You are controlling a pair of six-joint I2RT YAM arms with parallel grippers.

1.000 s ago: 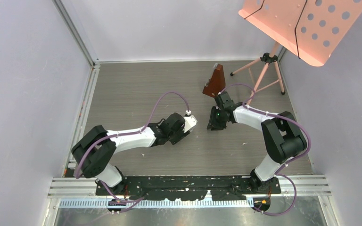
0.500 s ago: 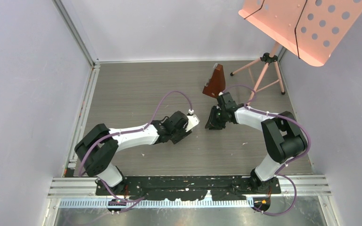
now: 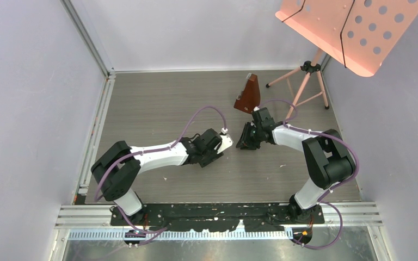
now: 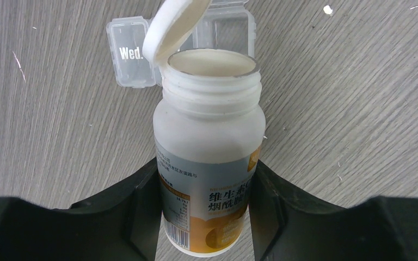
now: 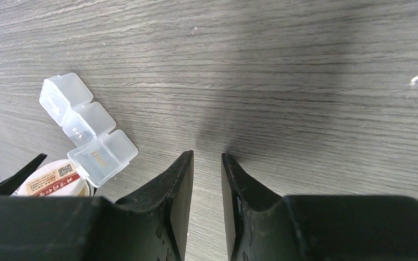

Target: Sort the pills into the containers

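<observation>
One bottle (image 4: 209,163), cap (image 4: 171,24) flipped open, is gripped by the left claw (image 4: 204,182). One three-compartment box (image 5: 87,128) is seen on the worktop (image 5: 305,65) just beyond its mouth. The right claw (image 5: 207,163) is narrowly parted, nothing held.

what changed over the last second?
Left tool, shut on the open pill bottle, slid a little right toward the right tool, which edged slightly left toward it. Unchanged: bottle still held, right tool empty with jaws slightly apart, metronome and music stand in place.
</observation>
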